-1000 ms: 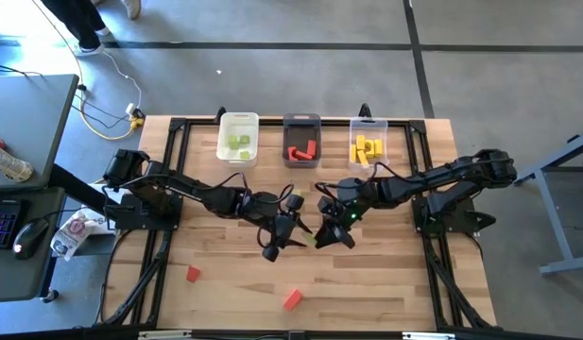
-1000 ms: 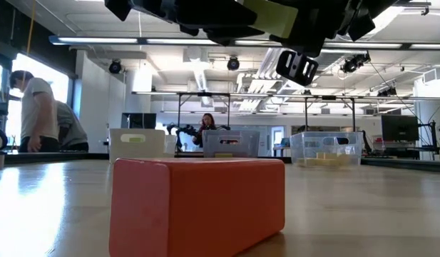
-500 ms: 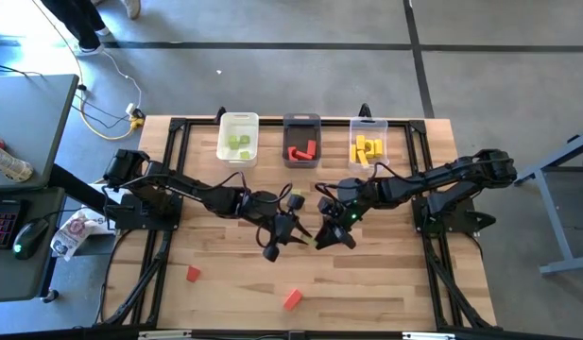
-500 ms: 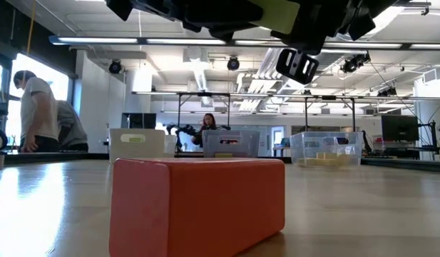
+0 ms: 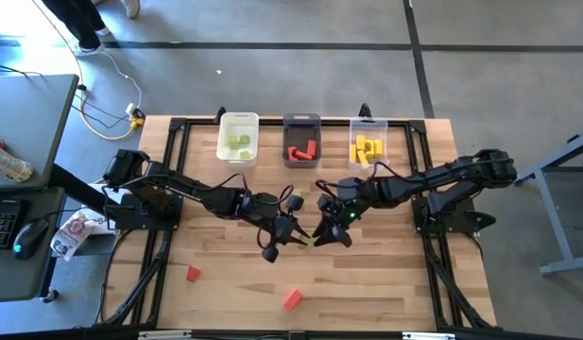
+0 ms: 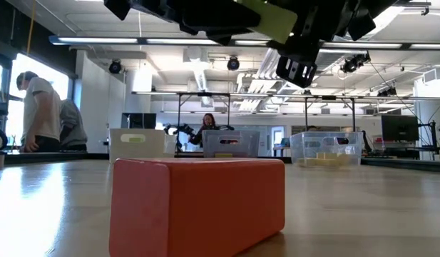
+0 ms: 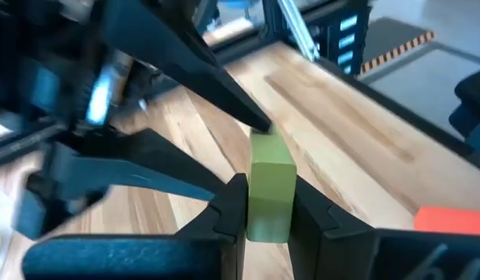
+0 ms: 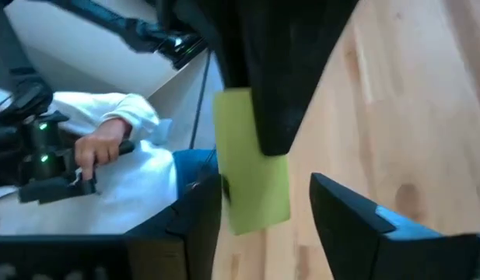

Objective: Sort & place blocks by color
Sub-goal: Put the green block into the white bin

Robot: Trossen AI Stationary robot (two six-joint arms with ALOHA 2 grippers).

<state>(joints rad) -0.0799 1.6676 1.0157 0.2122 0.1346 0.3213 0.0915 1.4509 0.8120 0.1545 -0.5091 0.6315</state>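
While both arms meet over mid-table, the scene reads so:

Left gripper (image 7: 269, 204): clenched on a green block (image 7: 269, 187), fingers pressing its two sides; the block stands upright between them, held above the wood.

Right gripper (image 8: 259, 204): jaws parted, released; the same green block (image 8: 251, 159) sits between its fingers (image 8: 356, 218) with a gap on one side. In the high view it is just right of the left gripper (image 5: 289, 233), tip to tip at (image 5: 327, 229).

White bin (image 5: 238, 124): beyond the left gripper, at the far table edge; holds green blocks (image 5: 238, 144).

Grey bin (image 5: 301, 122): beyond both grippers, between the other two bins; holds red blocks (image 5: 302, 150).

Clear bin (image 5: 368, 126): beyond the right gripper; holds yellow blocks (image 5: 367, 148).

Loose red blocks: one (image 5: 193, 274) nearer than the left gripper and off to its left; another (image 5: 292, 299) near the front edge, nearer than both grippers, filling the low view (image 6: 198, 205).

Table (image 5: 395, 283): light wood.

People: two stand far left in the room behind (image 6: 38, 114).
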